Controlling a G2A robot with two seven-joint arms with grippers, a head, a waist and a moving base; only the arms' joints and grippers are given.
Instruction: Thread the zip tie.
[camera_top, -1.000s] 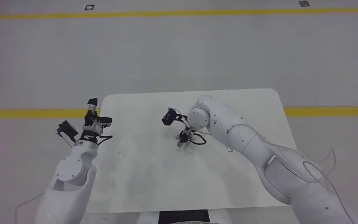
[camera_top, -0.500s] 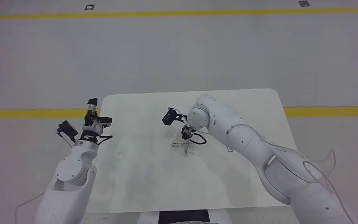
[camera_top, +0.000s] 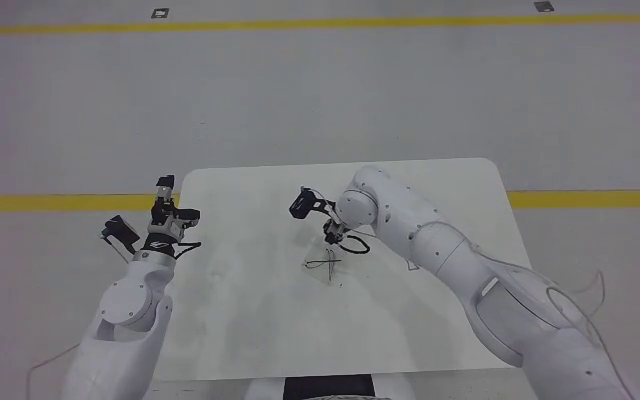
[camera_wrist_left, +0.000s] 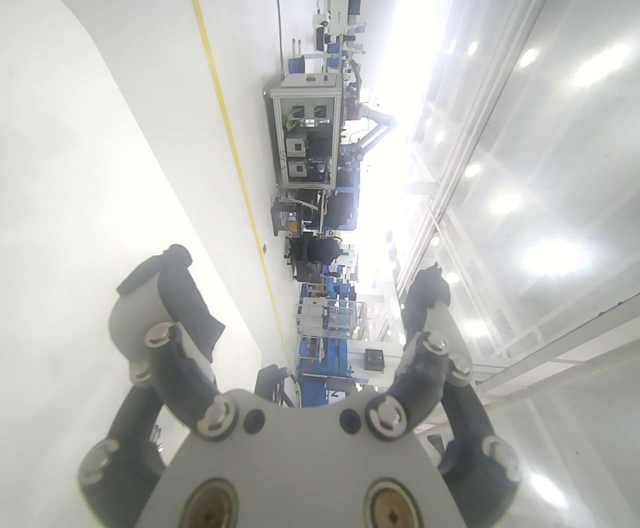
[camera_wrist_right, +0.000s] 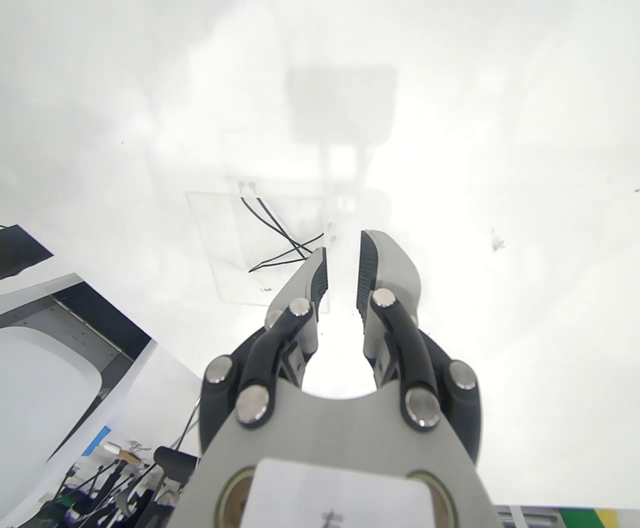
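Right gripper (camera_wrist_right: 342, 240): I am hovering it over the white table (camera_top: 250, 320), fingers narrowly parted, gripping nothing. Thin black plastic zip ties (camera_wrist_right: 280, 237) are lying crossed on a clear flat sheet (camera_wrist_right: 210, 225), slanting away just beside its tips (nearer this arm). Left gripper (camera_wrist_left: 302, 267), spread wide, is idling at the table's left edge.

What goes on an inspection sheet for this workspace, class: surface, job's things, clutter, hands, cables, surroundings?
surface: white table, rounded corners.
job's things: thin black zip ties lying crossed on a clear sheet.
clutter: small dark specks.
hands: right hand mostly closed, empty, by the ties; left hand open, empty, beside the table's edge.
cables: black cable at the right wrist.
surroundings: yellow floor lines; equipment racks.
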